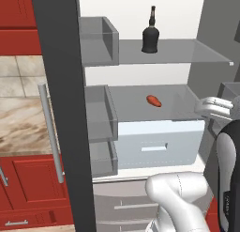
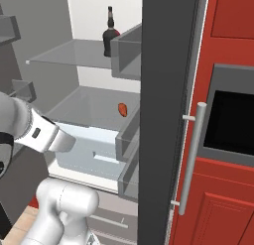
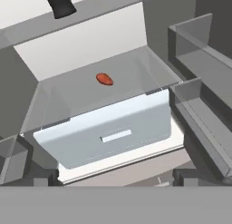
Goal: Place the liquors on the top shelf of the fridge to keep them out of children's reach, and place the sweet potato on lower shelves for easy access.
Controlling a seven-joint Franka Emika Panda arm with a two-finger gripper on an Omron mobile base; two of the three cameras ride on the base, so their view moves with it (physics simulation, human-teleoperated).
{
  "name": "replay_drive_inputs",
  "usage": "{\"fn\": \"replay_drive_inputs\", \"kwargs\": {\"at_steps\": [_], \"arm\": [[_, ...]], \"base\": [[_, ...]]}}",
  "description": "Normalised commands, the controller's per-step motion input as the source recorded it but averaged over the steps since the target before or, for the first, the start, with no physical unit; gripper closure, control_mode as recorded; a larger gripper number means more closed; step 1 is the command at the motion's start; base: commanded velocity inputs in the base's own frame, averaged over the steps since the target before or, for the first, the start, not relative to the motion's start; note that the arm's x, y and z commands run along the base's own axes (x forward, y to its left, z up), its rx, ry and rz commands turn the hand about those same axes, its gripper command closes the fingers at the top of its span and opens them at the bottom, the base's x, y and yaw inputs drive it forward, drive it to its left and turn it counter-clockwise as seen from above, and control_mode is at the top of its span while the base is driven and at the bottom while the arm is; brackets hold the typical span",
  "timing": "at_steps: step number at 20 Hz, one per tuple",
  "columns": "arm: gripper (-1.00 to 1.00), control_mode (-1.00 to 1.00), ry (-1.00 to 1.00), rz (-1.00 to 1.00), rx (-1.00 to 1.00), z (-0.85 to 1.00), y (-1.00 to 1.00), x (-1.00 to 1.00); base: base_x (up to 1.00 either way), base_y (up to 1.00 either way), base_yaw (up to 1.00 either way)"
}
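The fridge (image 1: 61,85) stands open. A squat black liquor bottle (image 1: 150,34) stands upright on the top shelf (image 1: 187,52); it is also in the right base view (image 2: 110,36), and its base shows in the hand view (image 3: 60,5). The sweet potato (image 1: 154,101) lies on the lower shelf (image 1: 131,104) above the pale blue drawer (image 1: 159,142), and also shows from the right (image 2: 122,109) and from the hand (image 3: 104,79). My gripper (image 3: 118,177) is pulled back in front of the fridge. It is open, with nothing between its fingers.
Grey door bins (image 1: 98,38) line the open door on the left, and others (image 2: 130,50) line the right door. Red cabinets (image 1: 28,179) and a marble counter (image 1: 21,118) lie to the left. A dark oven window (image 2: 233,122) is on the right. My arm (image 1: 213,109) crosses the fridge's right side.
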Motion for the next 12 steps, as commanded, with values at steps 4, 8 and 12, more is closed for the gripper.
{"fn": "replay_drive_inputs", "kwargs": {"at_steps": [4, 8, 12], "arm": [[-1.00, -1.00, 0.01, 0.00, 0.00, 0.00, 0.21, -0.33], [-1.00, -1.00, 0.06, 0.04, -0.01, 0.10, 0.28, 0.00], [-1.00, -1.00, 0.06, 0.04, 0.00, 0.09, 0.16, 0.00]], "base": [[0.00, 0.00, 0.00], [0.00, 0.00, 0.00], [0.00, 0.00, 0.00]]}}
